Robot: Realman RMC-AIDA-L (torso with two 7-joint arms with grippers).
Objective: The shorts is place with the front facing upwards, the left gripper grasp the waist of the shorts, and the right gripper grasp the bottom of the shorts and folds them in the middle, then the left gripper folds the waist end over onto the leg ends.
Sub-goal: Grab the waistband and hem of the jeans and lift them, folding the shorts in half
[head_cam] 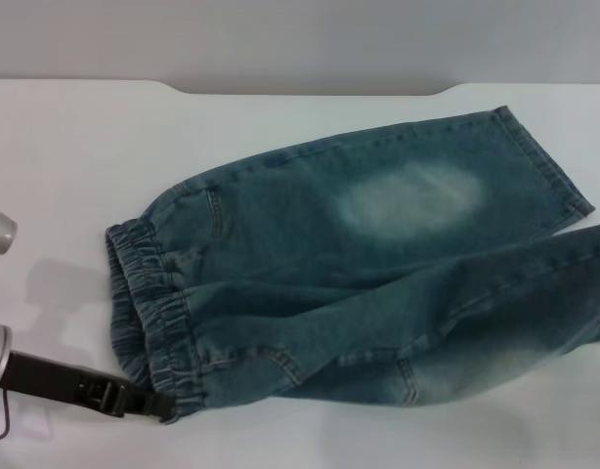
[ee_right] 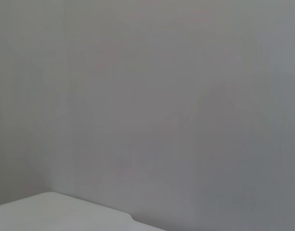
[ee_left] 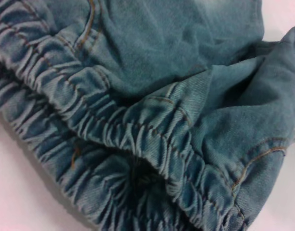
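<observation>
The blue-green faded denim shorts [head_cam: 378,283] were matt woven cloth with a puckered elastic waist [ee_left: 138,139], lying on a smooth white table [head_cam: 65,147].

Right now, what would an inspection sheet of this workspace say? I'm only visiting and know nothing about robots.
Surface: white table, bare around the garment.
Job's things: shorts lie rumpled, waist toward the robot's left, leg ends toward its right.
Clutter: nothing seen.
Grippers: left gripper at the waist's near corner, touching the band; right gripper not in view.
Cables: a thin dark one by the left arm.
Surroundings: plain grey wall behind the table.
</observation>
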